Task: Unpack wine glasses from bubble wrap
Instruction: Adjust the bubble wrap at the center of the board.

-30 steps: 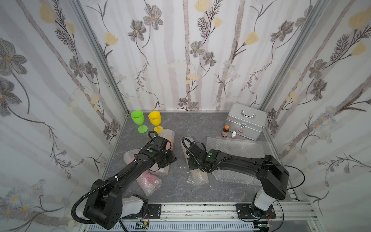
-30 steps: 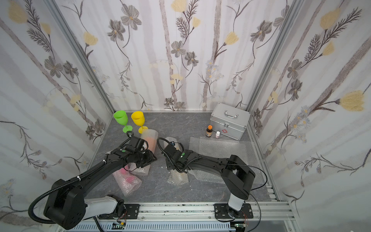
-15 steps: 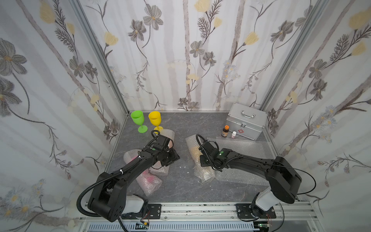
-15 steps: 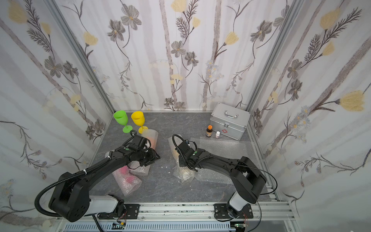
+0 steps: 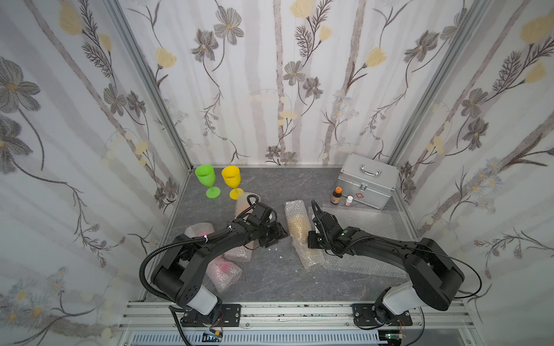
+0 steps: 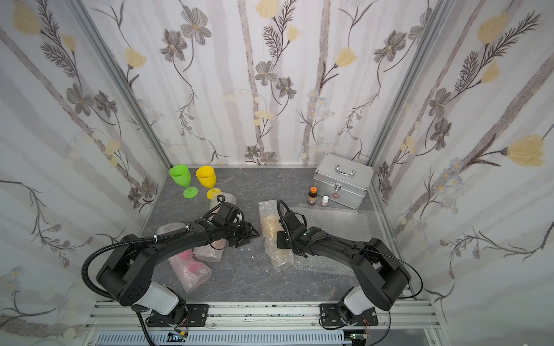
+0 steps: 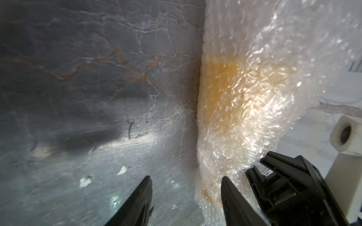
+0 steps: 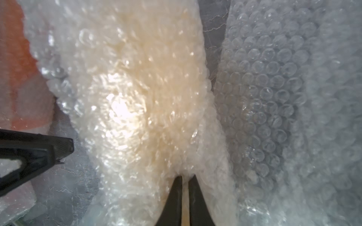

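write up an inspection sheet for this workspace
surface: dark grey marbled tabletop, small white scraps
job's things: lime green plastic goblet and yellow plastic goblet upright, unwrapped; amber-tinted bubble-wrap roll centre; pink-tinted bubble-wrap roll; flat clear bubble-wrap sheet
clutter: silver metal case, orange-capped brown bottle, small white bottle
grippers: left gripper open beside amber roll; right gripper shut on its wrap
cables: black corrugated hose on left arm
surroundings: floral wallpaper walls

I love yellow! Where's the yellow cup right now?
In both top views the yellow goblet stands upright at the back left, beside the green goblet.
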